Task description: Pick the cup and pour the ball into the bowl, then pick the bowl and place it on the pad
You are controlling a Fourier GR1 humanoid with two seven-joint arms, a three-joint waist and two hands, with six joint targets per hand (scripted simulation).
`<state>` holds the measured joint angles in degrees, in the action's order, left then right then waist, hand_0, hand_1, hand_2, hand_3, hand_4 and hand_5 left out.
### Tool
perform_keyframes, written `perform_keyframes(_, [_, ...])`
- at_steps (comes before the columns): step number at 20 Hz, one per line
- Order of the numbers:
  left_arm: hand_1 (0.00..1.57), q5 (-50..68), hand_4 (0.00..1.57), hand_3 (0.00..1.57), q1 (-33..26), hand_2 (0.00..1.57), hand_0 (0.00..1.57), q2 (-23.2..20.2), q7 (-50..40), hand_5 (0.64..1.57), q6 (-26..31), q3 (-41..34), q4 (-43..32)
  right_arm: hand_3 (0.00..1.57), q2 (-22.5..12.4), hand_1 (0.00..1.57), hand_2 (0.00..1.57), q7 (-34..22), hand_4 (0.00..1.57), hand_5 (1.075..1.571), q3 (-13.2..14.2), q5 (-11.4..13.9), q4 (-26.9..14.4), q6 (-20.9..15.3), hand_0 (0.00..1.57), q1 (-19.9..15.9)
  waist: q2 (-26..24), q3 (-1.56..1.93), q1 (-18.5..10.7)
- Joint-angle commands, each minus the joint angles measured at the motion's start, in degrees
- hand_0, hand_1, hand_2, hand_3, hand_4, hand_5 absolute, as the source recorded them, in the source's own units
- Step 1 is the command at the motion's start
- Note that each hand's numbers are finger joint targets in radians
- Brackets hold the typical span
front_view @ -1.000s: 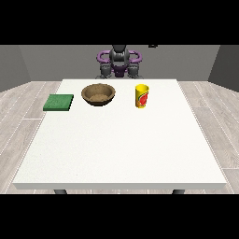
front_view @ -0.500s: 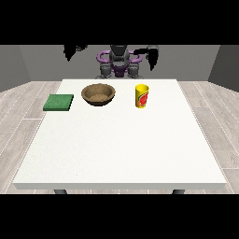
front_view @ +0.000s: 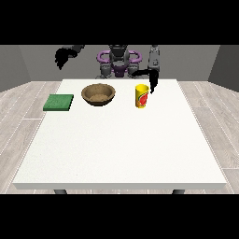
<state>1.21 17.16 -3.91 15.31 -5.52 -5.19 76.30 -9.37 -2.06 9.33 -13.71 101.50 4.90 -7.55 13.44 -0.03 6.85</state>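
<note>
A green pad (front_view: 59, 102) lies at the counter's (front_view: 116, 149) left, then the bowl (front_view: 98, 94), then the yellow cup (front_view: 141, 96). The hand at upper left (front_view: 62, 57) hangs raised, fingers curled, empty. The hand at right (front_view: 152, 80) points open fingers down just beside the cup.

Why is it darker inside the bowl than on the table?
In the front view, the bowl has raised walls that shade its brown inside, while the flat white table catches light evenly; the yellow cup and green pad look evenly lit, and I see no glare on any of them.
</note>
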Motion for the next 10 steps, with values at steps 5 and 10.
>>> perform_keyframes(5, [0.0, 0.5, 0.14, 0.0, 2.9, 0.0, 0.0, -1.7, 9.9, 1.433, 3.5, -2.6, -15.9, 0.0, -2.3, 0.0, 0.0, 3.3, 0.67, 1.56, 4.0, -2.4, -7.1, 4.1, 0.0, 0.7, -1.7, 0.02, -0.2])
perform_keyframes(10, [0.0, 1.1, 0.19, 0.0, 10.6, 0.0, 0.0, -1.7, 13.0, 1.423, 3.2, -4.5, -25.0, 0.0, -3.2, 0.0, 0.0, 2.4, 0.67, 1.563, 4.0, -1.5, -8.9, 2.9, 0.0, -4.4, -0.2, 0.0, 0.0])
